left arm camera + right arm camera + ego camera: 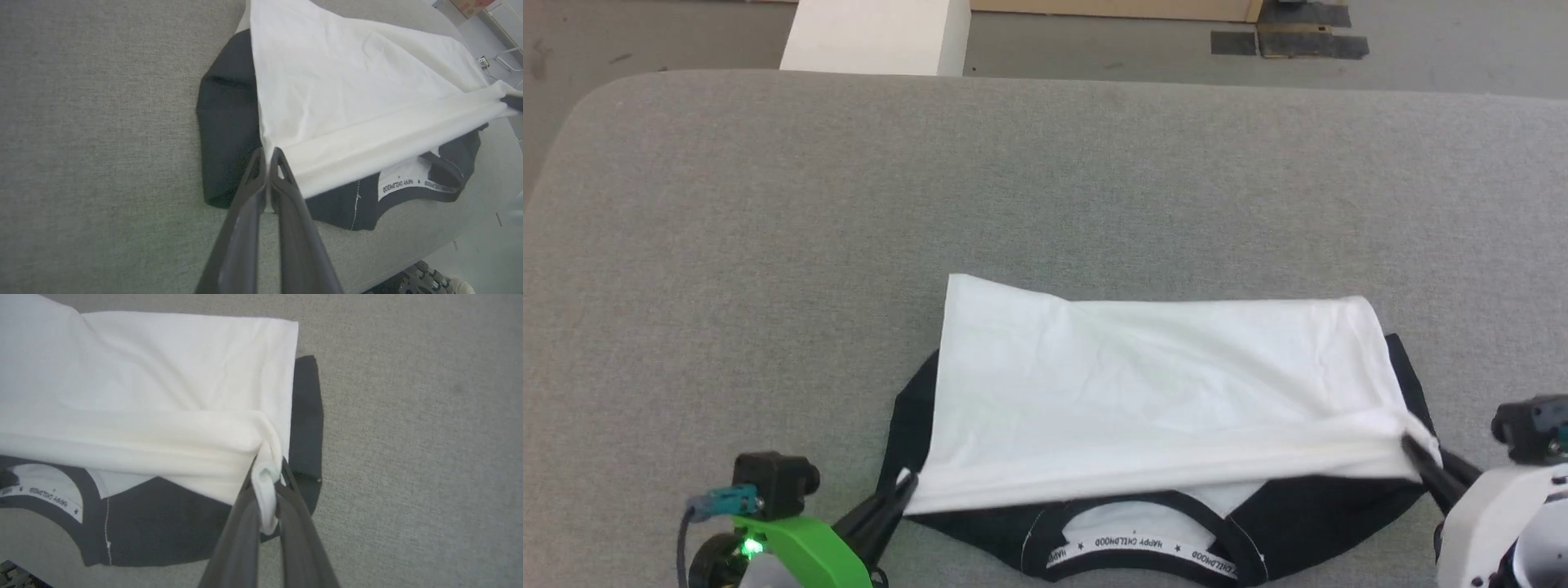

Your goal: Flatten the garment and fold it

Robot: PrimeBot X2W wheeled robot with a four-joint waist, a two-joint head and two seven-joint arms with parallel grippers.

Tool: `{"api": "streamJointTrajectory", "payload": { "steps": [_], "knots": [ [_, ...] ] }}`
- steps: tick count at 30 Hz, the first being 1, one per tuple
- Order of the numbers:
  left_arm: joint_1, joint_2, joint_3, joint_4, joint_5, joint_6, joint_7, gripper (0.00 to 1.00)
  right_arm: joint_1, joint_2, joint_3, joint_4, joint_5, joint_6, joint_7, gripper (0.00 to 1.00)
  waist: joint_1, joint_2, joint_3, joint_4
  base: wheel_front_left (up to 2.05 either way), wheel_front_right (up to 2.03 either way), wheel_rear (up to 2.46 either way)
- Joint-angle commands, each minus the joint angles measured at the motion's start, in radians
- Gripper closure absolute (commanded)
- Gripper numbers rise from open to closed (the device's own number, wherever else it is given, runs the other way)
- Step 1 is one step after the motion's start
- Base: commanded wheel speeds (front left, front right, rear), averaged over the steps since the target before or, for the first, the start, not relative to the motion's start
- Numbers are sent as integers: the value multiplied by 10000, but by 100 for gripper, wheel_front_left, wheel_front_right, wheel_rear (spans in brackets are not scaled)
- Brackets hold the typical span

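"HAPPY CHILDHOOD" with small stars, repeated along the white neck tape (pixel 1127 543) of the garment (pixel 1143 392)

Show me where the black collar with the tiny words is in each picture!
Head view: the collar lies at the bottom edge, near the middle.
Left wrist view: the collar is at the lower right.
Right wrist view: the collar is at the lower left, by the edge.
Shared landmark: the white fold running just beside the collar.

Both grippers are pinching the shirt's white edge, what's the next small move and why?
Probably draw the edge slightly nearer the robot and lay it over the collar. The left gripper and right gripper are shut on the garment's corners, the edge taut between them, and the collar lies uncovered past it.
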Motion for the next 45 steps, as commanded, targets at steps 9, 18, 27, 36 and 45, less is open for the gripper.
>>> {"api": "streamJointTrajectory", "payload": {
  "steps": [9,18,27,36,45],
  "knots": [
    [100,-378,-409,1283,-18,-338,-15,100,470,492,134,1090,-373,-19,232,100,1,0,2,-11,0,0,0],
    [117,-624,-167,1423,81,-221,-777,0,768,1132,-379,581,155,-19,0,0,1,0,-433,21,0,0,0],
    [-430,-1142,929,1216,1535,663,-3557,0,519,2217,-1996,-445,534,-19,-675,0,1,0,-723,20,0,0,0],
    [-1660,-2941,2738,1613,3692,767,-3922,0,-905,2873,-2443,1461,160,-19,-1117,0,1,0,-542,90,0,0,0],
    [-1900,-4320,4202,2446,5147,-283,-3925,0,-2061,2962,-2086,3490,-538,-19,-543,0,1,0,-469,-3,0,0,0]
  ]
}}
